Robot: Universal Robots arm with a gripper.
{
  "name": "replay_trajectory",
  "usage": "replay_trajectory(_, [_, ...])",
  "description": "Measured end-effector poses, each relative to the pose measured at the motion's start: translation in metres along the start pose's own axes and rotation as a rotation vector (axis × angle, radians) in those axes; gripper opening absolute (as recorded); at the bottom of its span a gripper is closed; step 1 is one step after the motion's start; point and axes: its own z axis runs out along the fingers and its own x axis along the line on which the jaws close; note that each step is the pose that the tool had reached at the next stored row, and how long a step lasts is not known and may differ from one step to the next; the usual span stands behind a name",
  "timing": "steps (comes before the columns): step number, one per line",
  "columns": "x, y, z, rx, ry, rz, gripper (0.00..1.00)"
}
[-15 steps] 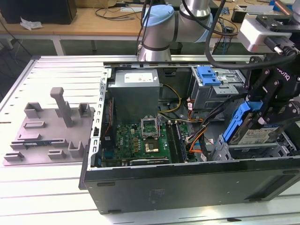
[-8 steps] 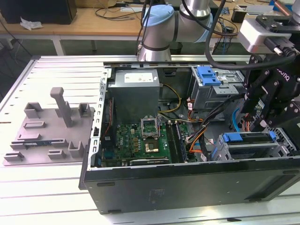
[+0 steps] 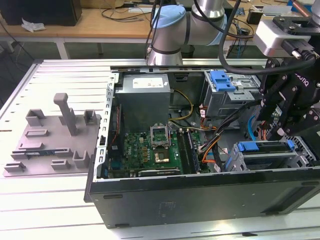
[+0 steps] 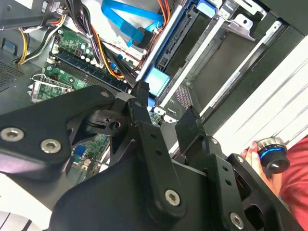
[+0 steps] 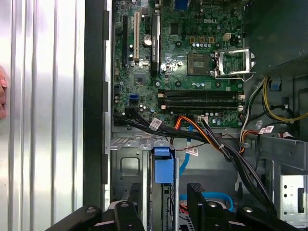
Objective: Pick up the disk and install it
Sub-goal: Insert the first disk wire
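— Where is the disk right now?

— I see it low on the exterior view's right. The disk [image 3: 269, 157] stands on edge in the metal drive cage [image 3: 239, 163], inside the open computer case [image 3: 200, 196]. Its blue caddy [image 3: 265, 146] runs along the top edge. The body under it looks dark grey from here, and I can't make out the label.

— And the claw?

— My gripper [image 3: 276, 131] hangs just above that cage. In both wrist views its two black fingers [image 5: 196, 193] stand well apart with nothing pinched between them. The caddy's blue tab [image 5: 163, 165] lines up with the gap, just past the fingertips. I can't tell whether either finger touches the caddy.
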Motion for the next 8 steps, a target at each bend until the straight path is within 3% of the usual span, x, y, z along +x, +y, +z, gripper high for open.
replay_trajectory(8, [-0.0005, 0.0001, 0.0001, 0.0, -0.0003, 0.0, 0.5])
